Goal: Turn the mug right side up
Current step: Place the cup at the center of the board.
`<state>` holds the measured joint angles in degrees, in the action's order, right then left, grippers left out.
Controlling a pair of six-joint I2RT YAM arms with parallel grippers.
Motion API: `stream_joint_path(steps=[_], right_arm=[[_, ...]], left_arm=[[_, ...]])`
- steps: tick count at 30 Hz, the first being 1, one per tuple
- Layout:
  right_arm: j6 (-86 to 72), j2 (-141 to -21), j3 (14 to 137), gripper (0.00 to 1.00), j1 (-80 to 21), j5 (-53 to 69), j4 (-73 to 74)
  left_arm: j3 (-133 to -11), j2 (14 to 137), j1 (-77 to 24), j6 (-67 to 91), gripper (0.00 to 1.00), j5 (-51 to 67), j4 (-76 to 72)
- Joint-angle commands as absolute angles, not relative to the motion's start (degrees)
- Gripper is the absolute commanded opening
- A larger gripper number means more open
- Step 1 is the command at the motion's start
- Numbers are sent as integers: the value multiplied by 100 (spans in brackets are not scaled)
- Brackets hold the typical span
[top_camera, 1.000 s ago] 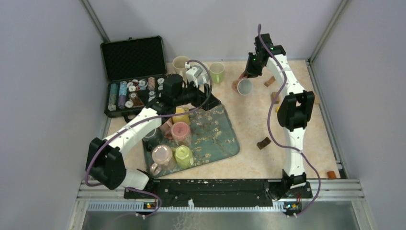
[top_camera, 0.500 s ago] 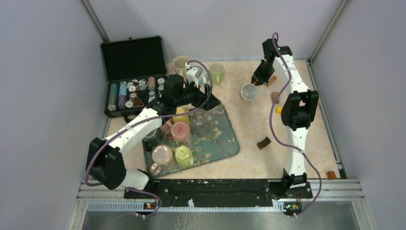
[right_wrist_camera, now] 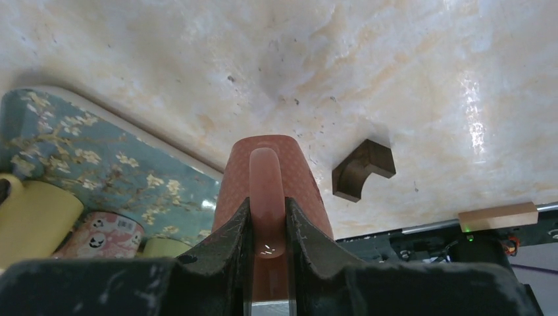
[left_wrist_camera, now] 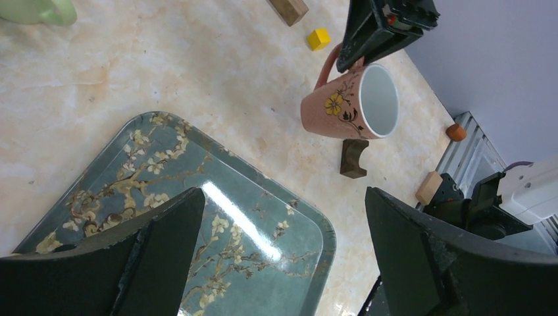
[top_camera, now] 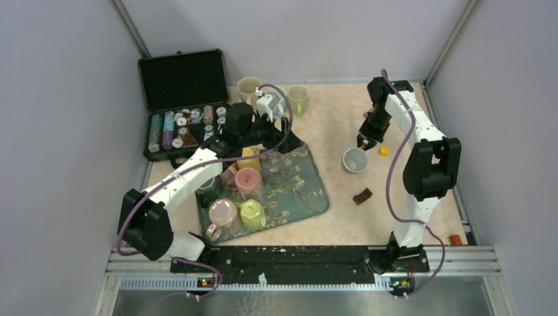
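Table count: one tray [top_camera: 309, 191] and one open case [top_camera: 181, 79].
Four mugs are off the tray: a cream mug [top_camera: 249, 85], a whitish mug and a green mug [top_camera: 298, 99] at upper centre, and a pink mug [top_camera: 355, 160] right of centre. At least four cups [top_camera: 248, 181] sit on the tray, some partly hidden. The left wrist view shows five small pieces: one yellow cube [left_wrist_camera: 318, 38], one dark arch [left_wrist_camera: 353, 158], two pale wooden blocks [left_wrist_camera: 429, 187] and one orange piece [left_wrist_camera: 455, 131].
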<state>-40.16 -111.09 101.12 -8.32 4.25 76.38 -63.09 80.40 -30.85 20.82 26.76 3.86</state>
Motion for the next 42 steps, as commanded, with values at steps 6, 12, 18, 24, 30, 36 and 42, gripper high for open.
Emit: stream_joint_path(steps=[6,12,18,24,30,36,42], right_arm=[[-3864,-10338,9007,0,-1218,577,7692],[-3734,-10413,8917,0,-1250,586,7586],[-3665,-10463,8649,0,-1265,631,7452],[-3694,-10575,8620,0,-1328,633,7348],[-3698,-10627,8509,0,-1329,547,7288],[-3667,-10704,8419,0,-1337,587,7196],[-3614,-10783,8450,6,-1336,527,7217]], left_arm=[[-6465,7798,-3107,1990,99,2806,301],[-6451,7802,-3106,2007,99,2782,312],[-6442,7829,-3100,2040,99,2801,329],[-6436,7824,-3091,2046,99,2817,341],[-6424,7838,-3080,2059,99,2825,327],[-6422,7850,-3060,2065,99,2822,335],[-6424,7868,-3058,2074,99,2830,335]])
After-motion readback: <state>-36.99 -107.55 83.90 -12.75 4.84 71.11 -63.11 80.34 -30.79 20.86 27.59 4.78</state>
